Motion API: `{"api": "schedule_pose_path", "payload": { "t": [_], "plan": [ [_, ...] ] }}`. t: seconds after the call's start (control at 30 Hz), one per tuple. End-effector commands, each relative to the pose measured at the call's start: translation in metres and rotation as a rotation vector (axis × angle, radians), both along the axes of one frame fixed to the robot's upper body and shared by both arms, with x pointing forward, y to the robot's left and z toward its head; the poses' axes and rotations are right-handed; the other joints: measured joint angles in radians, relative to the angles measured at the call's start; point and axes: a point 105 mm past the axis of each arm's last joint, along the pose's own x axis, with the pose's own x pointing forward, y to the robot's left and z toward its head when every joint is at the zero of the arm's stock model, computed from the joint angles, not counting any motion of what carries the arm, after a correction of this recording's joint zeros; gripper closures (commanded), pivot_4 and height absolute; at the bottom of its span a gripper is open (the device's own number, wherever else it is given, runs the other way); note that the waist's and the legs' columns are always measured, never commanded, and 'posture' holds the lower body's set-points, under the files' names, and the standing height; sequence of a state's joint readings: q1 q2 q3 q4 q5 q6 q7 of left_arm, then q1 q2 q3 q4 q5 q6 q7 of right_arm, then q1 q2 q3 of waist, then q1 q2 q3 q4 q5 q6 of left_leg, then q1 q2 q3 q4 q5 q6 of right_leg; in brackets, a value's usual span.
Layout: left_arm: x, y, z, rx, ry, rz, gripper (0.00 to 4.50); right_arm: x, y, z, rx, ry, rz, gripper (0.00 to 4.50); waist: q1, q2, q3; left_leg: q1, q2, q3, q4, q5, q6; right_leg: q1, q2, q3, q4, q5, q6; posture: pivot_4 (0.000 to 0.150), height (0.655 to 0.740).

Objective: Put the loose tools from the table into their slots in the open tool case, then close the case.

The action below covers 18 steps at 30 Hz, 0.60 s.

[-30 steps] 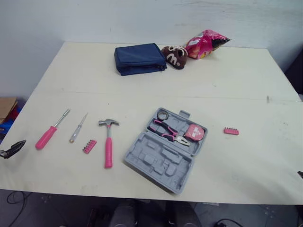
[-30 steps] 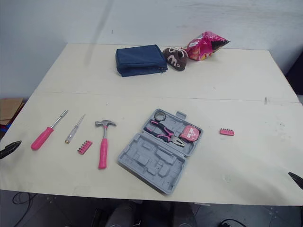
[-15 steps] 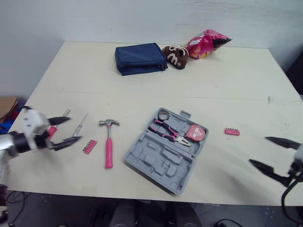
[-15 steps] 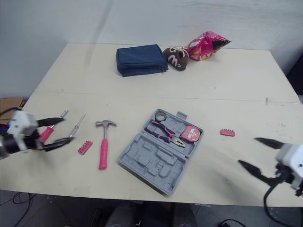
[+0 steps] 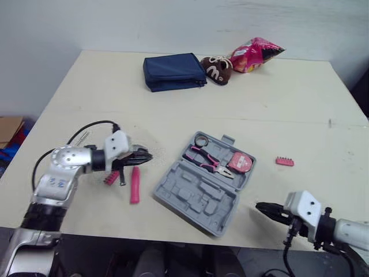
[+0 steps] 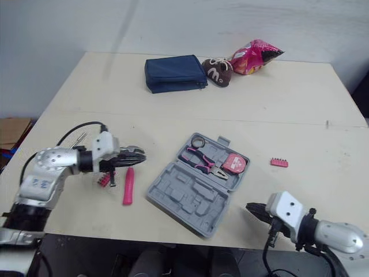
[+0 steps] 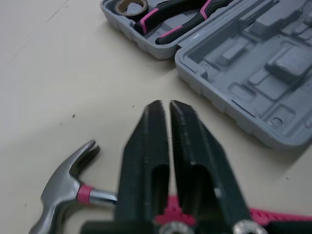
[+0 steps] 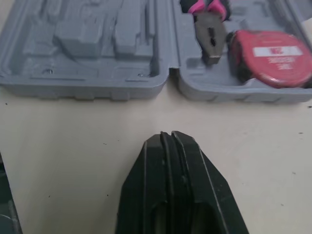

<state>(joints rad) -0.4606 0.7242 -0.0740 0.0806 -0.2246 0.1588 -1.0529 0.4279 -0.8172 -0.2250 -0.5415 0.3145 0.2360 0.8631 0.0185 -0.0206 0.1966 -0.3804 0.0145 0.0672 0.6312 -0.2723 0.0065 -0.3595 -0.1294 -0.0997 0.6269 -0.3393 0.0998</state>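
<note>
Both arms are now reaching inward from the table's sides. Left gripper (image 5: 145,157), fingers pressed together and empty, is hovering over the hammer (image 5: 134,186), left of the open tool case (image 5: 196,196). Right gripper (image 5: 262,208), likewise closed on nothing, is pointing at the case's near right edge. The hammer isn't being picked up, and those fingers would need spreading first. Everything is sitting on a pale table (image 5: 277,109) with a blue pouch (image 5: 174,71) at its far side, a plain wall behind.
</note>
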Motion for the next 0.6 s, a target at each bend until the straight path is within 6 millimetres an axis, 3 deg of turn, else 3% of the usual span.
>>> {"api": "schedule_pose_path", "payload": {
  "t": [0.03, 0.27, 0.4, 0.6],
  "plan": [
    [0.009, -0.018, -0.01, 0.043, -0.001, -0.026, 4.46, 0.003, 0.005, -0.006, -0.042, -0.008, -0.004, 4.5, 0.005, 0.0, 0.0, -0.001, 0.0, 0.0, 0.0, 0.0, 0.0, 0.0, 0.0, 0.0, 0.0, 0.0, 0.0, 0.15, 0.74],
    [0.027, -0.049, -0.029, 0.078, 0.032, -0.047, 4.46, 0.016, 0.013, -0.015, -0.062, -0.012, -0.02, 4.5, 0.008, 0.0, 0.0, -0.007, 0.0, -0.002, 0.007, 0.0, 0.001, -0.003, 0.006, -0.002, 0.001, 0.0, 0.001, 0.15, 0.74],
    [0.031, -0.067, -0.028, 0.047, 0.018, -0.079, 4.46, 0.02, 0.016, -0.019, -0.073, -0.011, -0.025, 4.5, 0.005, 0.0, 0.0, -0.007, 0.0, -0.003, 0.01, -0.001, 0.002, -0.001, 0.006, -0.002, 0.001, 0.001, 0.001, 0.15, 0.74],
    [0.032, -0.076, -0.029, 0.037, 0.012, -0.098, 4.46, 0.024, 0.019, -0.021, -0.076, -0.02, -0.025, 4.5, 0.003, 0.0, 0.0, -0.008, 0.005, -0.003, 0.016, -0.003, 0.001, -0.001, 0.012, -0.001, 0.001, 0.001, 0.001, 0.15, 0.74]
  ]
}}
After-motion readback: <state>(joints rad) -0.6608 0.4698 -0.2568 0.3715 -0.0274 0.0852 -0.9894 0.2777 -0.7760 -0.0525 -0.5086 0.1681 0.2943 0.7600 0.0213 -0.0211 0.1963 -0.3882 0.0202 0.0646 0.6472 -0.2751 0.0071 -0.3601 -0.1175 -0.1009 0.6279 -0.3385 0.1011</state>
